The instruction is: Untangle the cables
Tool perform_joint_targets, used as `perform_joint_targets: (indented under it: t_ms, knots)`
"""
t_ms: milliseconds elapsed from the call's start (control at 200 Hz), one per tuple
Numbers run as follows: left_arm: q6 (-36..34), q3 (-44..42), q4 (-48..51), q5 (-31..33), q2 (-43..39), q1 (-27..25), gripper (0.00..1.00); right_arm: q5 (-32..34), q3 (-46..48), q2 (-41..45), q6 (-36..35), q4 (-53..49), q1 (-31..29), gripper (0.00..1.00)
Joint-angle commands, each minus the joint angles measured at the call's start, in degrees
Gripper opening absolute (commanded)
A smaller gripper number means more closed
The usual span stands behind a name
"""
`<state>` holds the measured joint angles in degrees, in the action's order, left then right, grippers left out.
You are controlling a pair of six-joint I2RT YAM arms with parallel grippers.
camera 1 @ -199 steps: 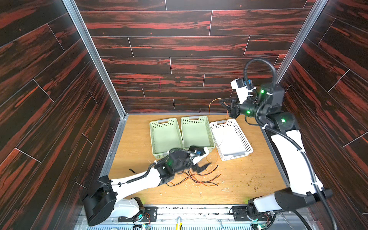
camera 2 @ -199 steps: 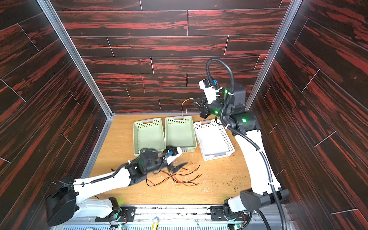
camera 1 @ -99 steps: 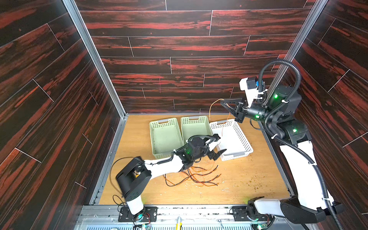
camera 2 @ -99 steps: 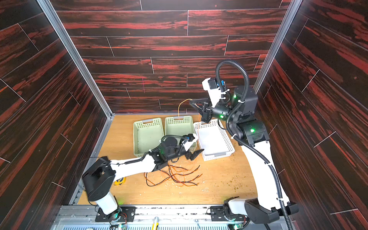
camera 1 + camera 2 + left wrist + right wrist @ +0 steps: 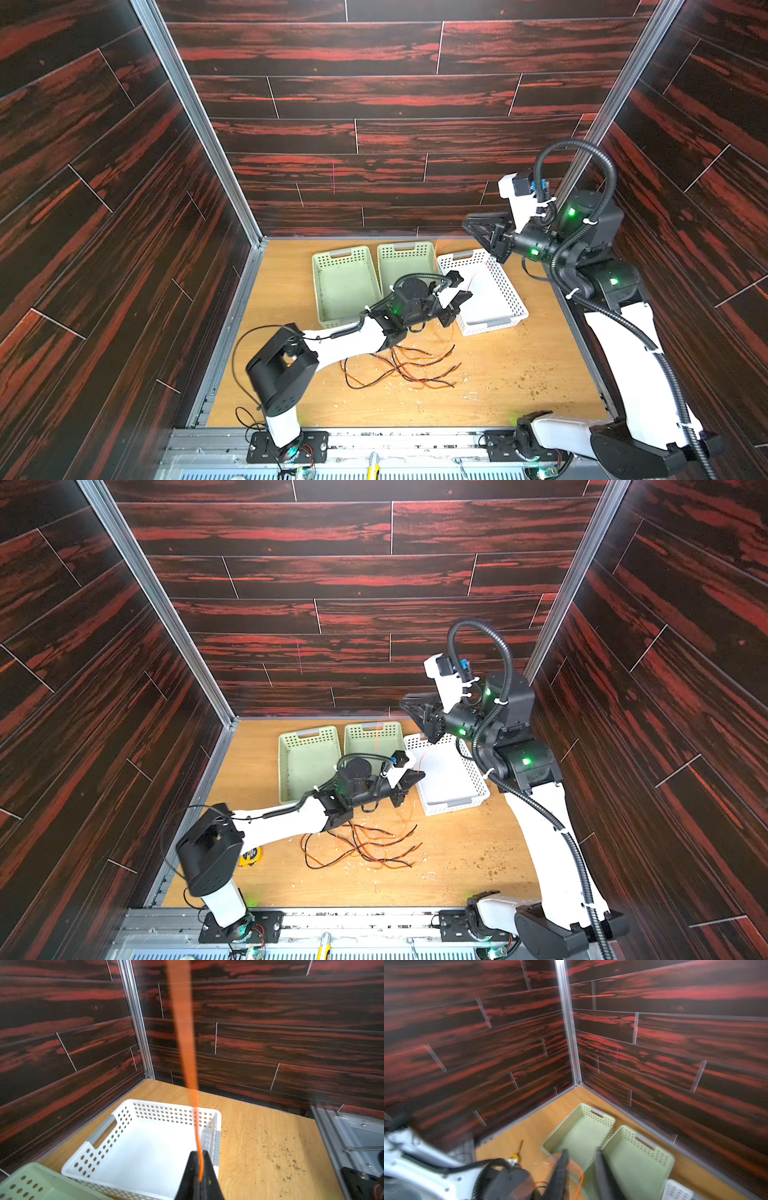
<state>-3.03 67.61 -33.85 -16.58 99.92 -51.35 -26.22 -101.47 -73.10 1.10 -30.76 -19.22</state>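
Observation:
A tangle of thin black and orange cables lies on the wooden table in front of the baskets. My left gripper hovers over the near left edge of the white basket. It is shut on one orange cable, which runs upward out of the jaws, blurred. My right gripper is raised above the back of the white basket. It is open; a blurred orange strand hangs loose beneath its fingers.
Two green baskets stand left of the white one, against the back wall. A yellow tape measure lies by the left arm's base. Crumbs dot the table at the front right. Dark walls close in three sides.
The left arm swung from the pile toward the white basket and shut on the orange cable. The right gripper, which held that cable up high, has opened and let it go.

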Motion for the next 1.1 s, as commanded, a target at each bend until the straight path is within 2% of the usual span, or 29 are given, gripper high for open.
perform_joint_targets:
  t_ms: [0, 120, 291, 486, 611, 741, 957, 1097]
  knots:
    - [-0.3, 1.3, 0.2, -2.1, -6.9, 1.2, 0.0, 9.3, 1.1, 3.0, -1.3, -1.7, 1.2, 0.47]
    - [2.1, 1.1, 0.5, -3.4, -10.6, 3.3, 0.0, 12.3, 5.1, 6.1, -1.1, 0.1, 3.0, 0.62]
    - [1.6, 2.0, 4.6, -4.4, -14.6, 4.9, 0.0, 13.3, 14.6, 10.8, 1.5, 3.4, 5.2, 0.66]
    - [0.4, 2.5, 7.0, -7.9, -18.5, 5.9, 0.0, 9.9, 33.7, 14.9, 3.1, 11.5, 5.7, 0.66]
    - [-2.3, 4.9, 12.0, -7.8, -19.8, 6.1, 0.0, 6.7, 43.3, 15.9, 5.7, 17.4, 5.7, 0.64]
    - [-3.5, 5.8, 13.2, -8.7, -20.8, 6.4, 0.0, -2.3, 51.7, 16.8, 8.3, 25.1, 5.8, 0.61]
    - [-4.5, 7.9, 16.0, -12.1, -20.7, 7.5, 0.0, -12.2, 59.6, 17.0, 10.5, 33.3, 5.4, 0.57]
    - [-3.1, 10.3, 17.6, -19.2, -20.0, 8.9, 0.0, -11.8, 63.5, 18.1, 10.4, 38.6, 4.8, 0.59]
